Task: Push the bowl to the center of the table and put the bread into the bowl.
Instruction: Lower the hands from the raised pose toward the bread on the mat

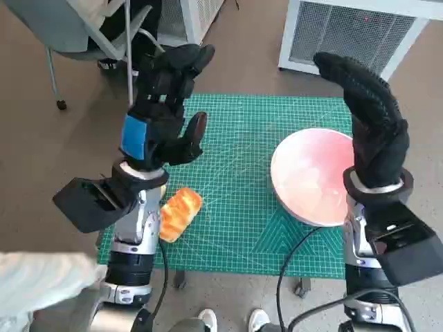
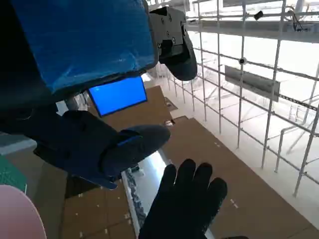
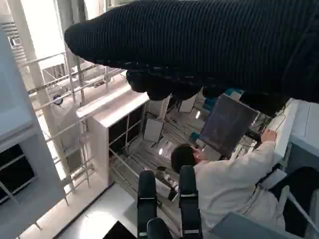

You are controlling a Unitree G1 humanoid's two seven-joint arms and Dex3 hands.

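A pink bowl [image 1: 313, 176] lies on the green cutting mat [image 1: 235, 200] toward the table's right side. A golden bread roll [image 1: 178, 214] sits near the mat's front left, beside my left forearm. My left hand [image 1: 166, 111] is raised above the mat's left part, fingers apart and pointing up, holding nothing. My right hand [image 1: 370, 121] is also raised, over the bowl's right rim, fingers extended and empty. In the left wrist view the left hand [image 2: 94, 99] fills the frame, the gloved right hand [image 2: 187, 204] shows below it, and a sliver of the bowl [image 2: 15, 214] shows in a corner.
A chair [image 1: 76, 34] stands on the floor behind the table's left. A white slatted unit [image 1: 346, 28] stands at the back right. A person's white shoes [image 1: 232, 319] show at the front edge. The right wrist view shows a person [image 3: 229, 184] in white.
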